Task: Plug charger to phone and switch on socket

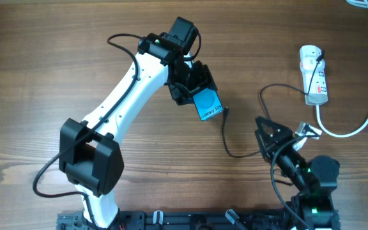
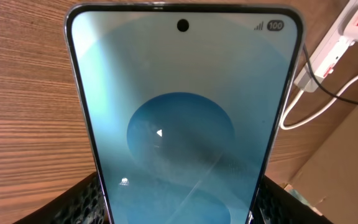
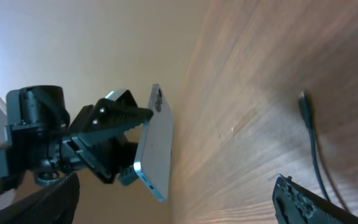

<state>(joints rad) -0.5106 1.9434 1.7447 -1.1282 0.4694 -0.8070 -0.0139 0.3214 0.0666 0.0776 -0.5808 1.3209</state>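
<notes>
My left gripper [image 1: 193,86] is shut on the phone [image 1: 208,104] and holds it off the table, cyan screen up. In the left wrist view the phone [image 2: 179,112] fills the frame between the fingers [image 2: 179,208]. The charger cable [image 1: 235,152] lies on the table, its plug tip [image 1: 225,112] just right of the phone and apart from it. The right wrist view shows the phone [image 3: 157,140] edge-on and the plug tip [image 3: 303,102]. My right gripper [image 1: 278,133] is open and empty [image 3: 176,190], right of the cable. The socket [image 1: 313,73] lies at the back right.
A thick white lead [image 1: 356,124] curves from the socket toward the right table edge. The socket and its white lead also show in the left wrist view [image 2: 344,34]. The table is brown wood [image 1: 56,64].
</notes>
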